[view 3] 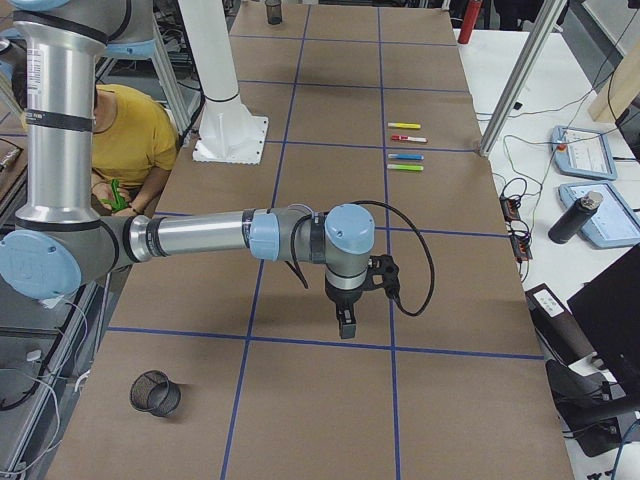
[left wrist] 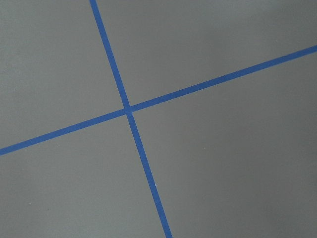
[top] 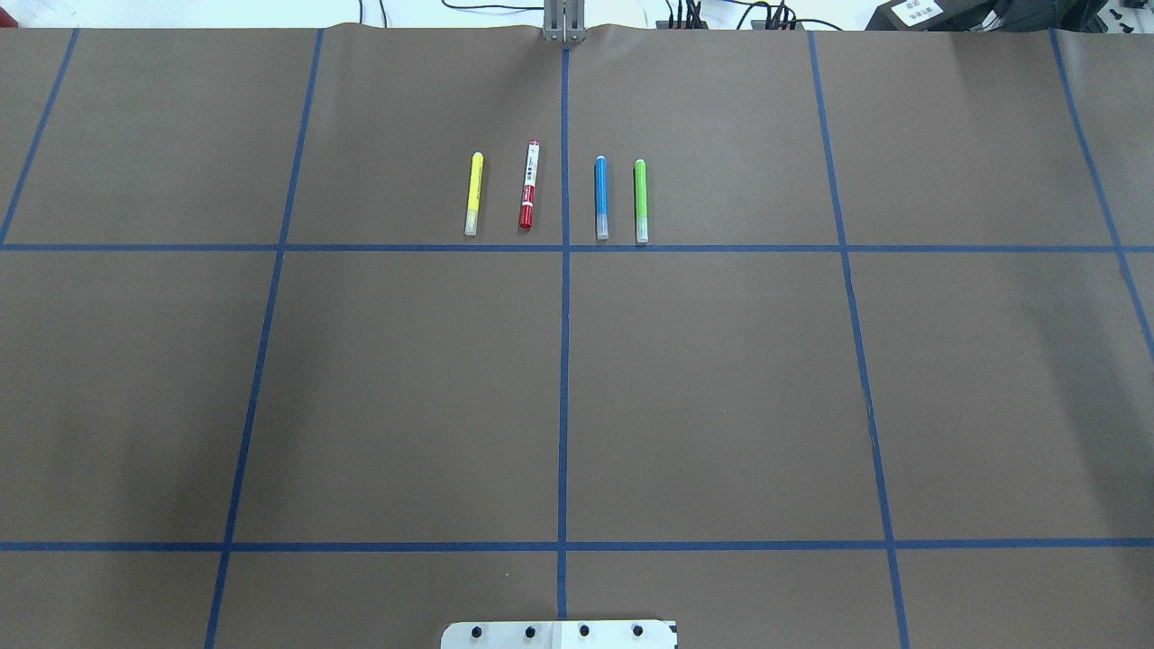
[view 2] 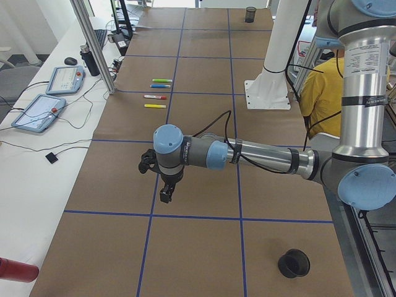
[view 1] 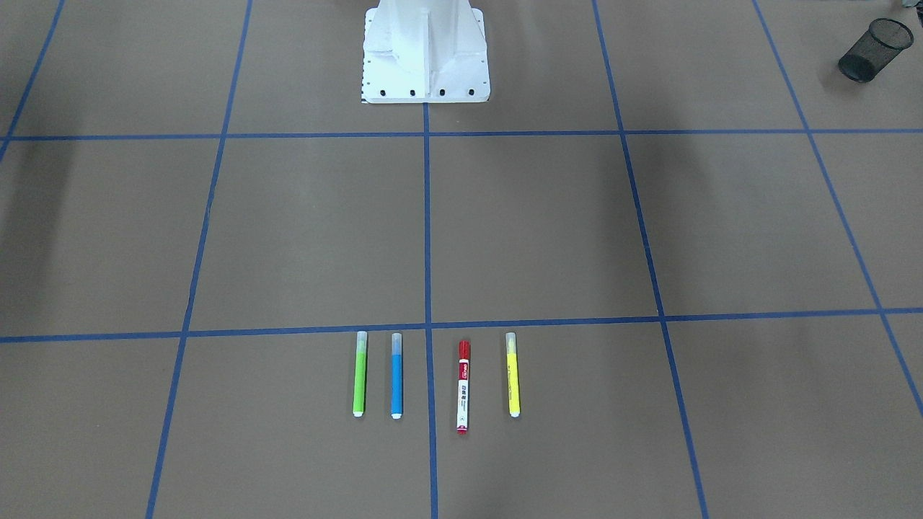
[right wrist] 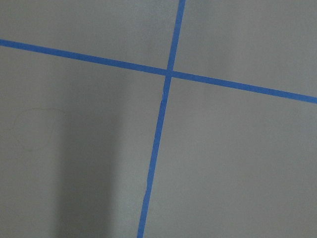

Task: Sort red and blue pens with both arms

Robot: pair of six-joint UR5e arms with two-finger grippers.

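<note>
Red marker (top: 529, 184) and blue pen (top: 600, 197) lie flat in far row with pens parallel and apart. Red just left of centre tape line (top: 564, 361), blue just right. Yellow pen (top: 472, 194) left of red; green pen (top: 641, 201) right of blue. Left gripper (view 2: 166, 193) and right gripper (view 3: 346, 325) point down over table (top: 406, 388) ends, well apart from pens. Opening: cannot tell; both hold nothing.

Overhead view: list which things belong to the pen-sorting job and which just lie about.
Job:
thick white marker with red cap
slim bright blue pen with clear cap

Lying about:
slim green pen
slim yellow pen
</note>
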